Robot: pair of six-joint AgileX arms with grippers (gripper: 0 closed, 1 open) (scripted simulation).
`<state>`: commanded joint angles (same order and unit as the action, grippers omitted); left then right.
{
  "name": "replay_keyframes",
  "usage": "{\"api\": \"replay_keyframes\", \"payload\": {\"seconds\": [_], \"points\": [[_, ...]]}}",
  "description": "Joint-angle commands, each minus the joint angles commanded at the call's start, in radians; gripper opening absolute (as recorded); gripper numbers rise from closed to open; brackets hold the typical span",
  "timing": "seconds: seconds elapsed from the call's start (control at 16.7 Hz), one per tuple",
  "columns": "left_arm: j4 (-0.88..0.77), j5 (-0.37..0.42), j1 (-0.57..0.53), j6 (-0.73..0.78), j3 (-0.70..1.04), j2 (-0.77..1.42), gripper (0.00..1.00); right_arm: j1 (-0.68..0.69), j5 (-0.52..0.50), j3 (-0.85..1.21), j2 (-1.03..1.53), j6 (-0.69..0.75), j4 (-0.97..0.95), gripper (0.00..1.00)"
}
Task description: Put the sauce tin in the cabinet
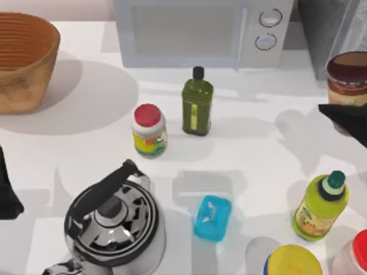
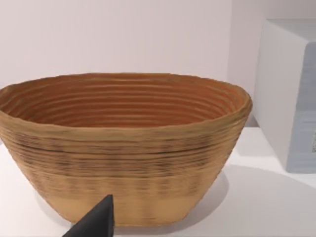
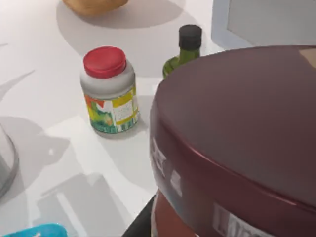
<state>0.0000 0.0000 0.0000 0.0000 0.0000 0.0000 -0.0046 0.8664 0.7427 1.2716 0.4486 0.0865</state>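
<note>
Right now the sauce tin point(image 1: 347, 77) sits at the far right edge of the top view, upper half, upright, dark maroon lid up, long axis vertical. It looks lifted off the worktop point(image 1: 246, 143), judging by the shadow cast to its left, and in the right wrist view its lid and label fill the frame close to the camera point(image 3: 237, 133). The right end effector point(image 1: 350, 117) is the dark shape touching the tin's lower side at the right edge; it appears clamped on the tin, though its fingertips are cut off by the frame edge.

Key relation: the cabinet point(image 1: 330, 28), dark speckled grey, is in the upper right corner, directly above the tin in the frame and just beside it, w/ the microwave point(image 1: 200, 28) to its left. So the carry is short, towards the upper right, keeping the tin upright. Right arm is the near one by far.

The left end effector point(image 1: 7, 192) is parked at the left edge, mid-lower, well apart from the tin; can't tell its finger state. Its wrist view faces the woven basket point(image 2: 123, 148).

Risk, my guess: clipping the cabinet's door frame.
</note>
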Motion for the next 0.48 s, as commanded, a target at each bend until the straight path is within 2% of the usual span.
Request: {"api": "replay_keyframes", "payload": {"seconds": [0.48], "points": [[0.0, 0.0, 0.0, 0.0, 0.0, 0.0, 1.0, -0.044, -0.58, -0.479, -0.867, -0.364, -0.053, 0.0]]}}
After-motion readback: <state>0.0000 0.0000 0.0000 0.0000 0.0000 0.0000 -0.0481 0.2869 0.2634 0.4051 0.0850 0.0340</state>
